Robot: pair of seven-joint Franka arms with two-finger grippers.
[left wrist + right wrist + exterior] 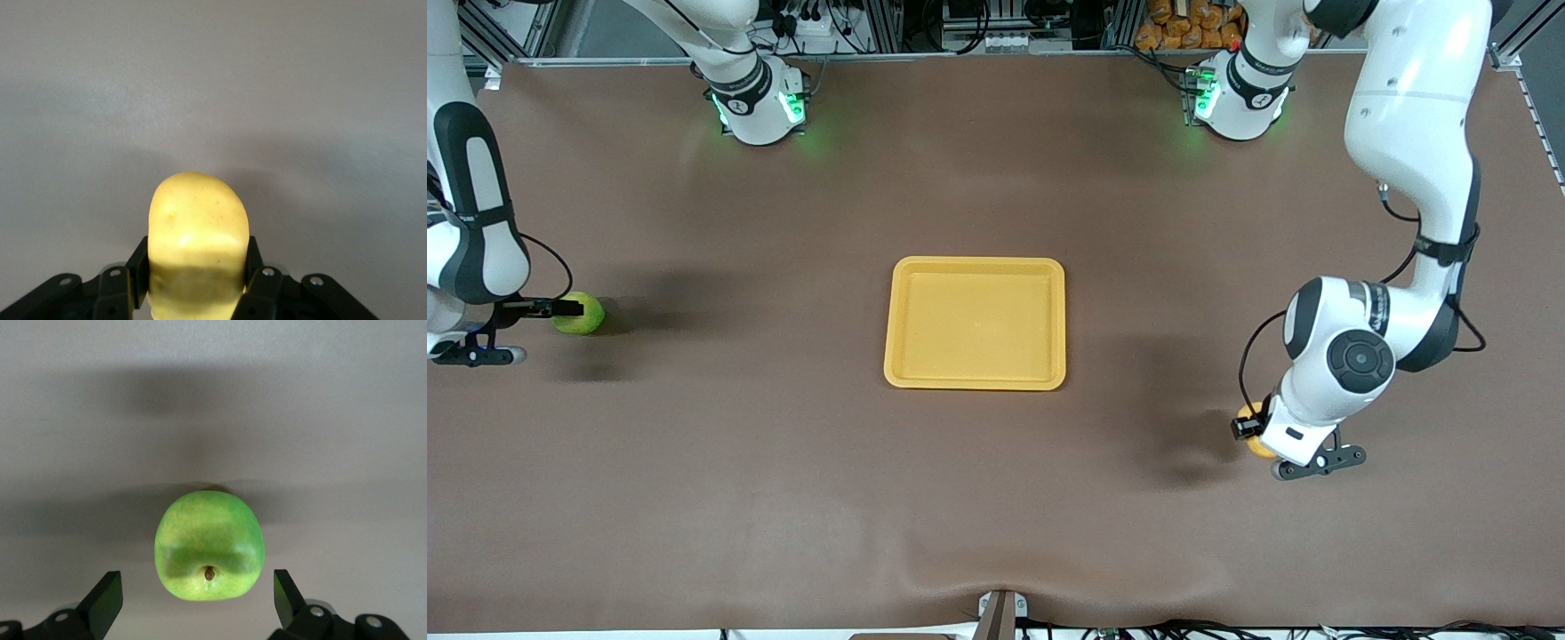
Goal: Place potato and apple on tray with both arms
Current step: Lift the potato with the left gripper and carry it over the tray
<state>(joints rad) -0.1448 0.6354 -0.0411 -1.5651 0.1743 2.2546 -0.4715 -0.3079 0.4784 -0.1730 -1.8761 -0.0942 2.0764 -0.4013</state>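
The yellow-orange tray lies flat in the middle of the table with nothing on it. My left gripper is a little above the cloth toward the left arm's end of the table, shut on the potato. In the left wrist view the potato fills the gap, and both black fingers press its sides. Toward the right arm's end, my right gripper is at the green apple. The apple rests on the cloth between the open fingers, with a gap on each side.
Brown cloth covers the table. The two arm bases stand along the edge farthest from the front camera. A small bracket sits at the nearest edge.
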